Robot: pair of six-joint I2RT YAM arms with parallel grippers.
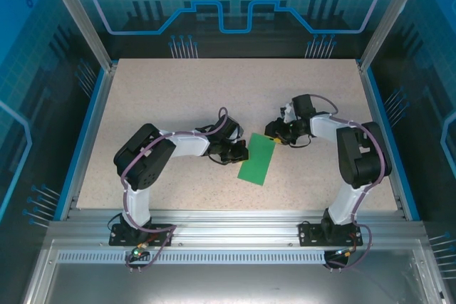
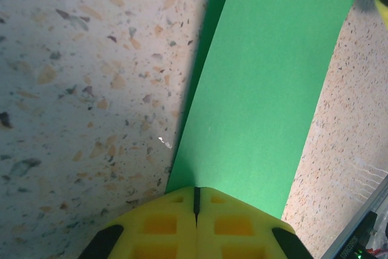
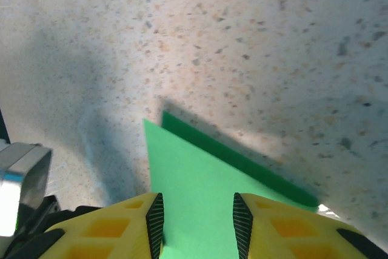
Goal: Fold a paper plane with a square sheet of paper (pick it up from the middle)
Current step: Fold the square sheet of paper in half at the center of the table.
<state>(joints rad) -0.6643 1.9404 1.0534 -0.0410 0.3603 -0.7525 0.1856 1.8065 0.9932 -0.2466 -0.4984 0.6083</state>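
Two hands work the same sheet from opposite sides. My left hand has its yellow fingers pressed tight together, with only a thin seam between them. Their tips stand right at the near edge of the thin, matte bright-green sheet of paper. I cannot tell whether they bear down on it or merely meet its edge. My right hand has its yellow fingers spread with a clear gap, and the green face of the sheet shows through that gap near one corner. It lies flat there rather than being clamped. A darker green band runs along one side of the sheet, and I cannot say whether it is a second layer or shadow. From above, the sheet reads as a narrow, tilted rectangle lying on the speckled beige table, near its middle. The left hand is at its left side and the right hand at its far right corner.
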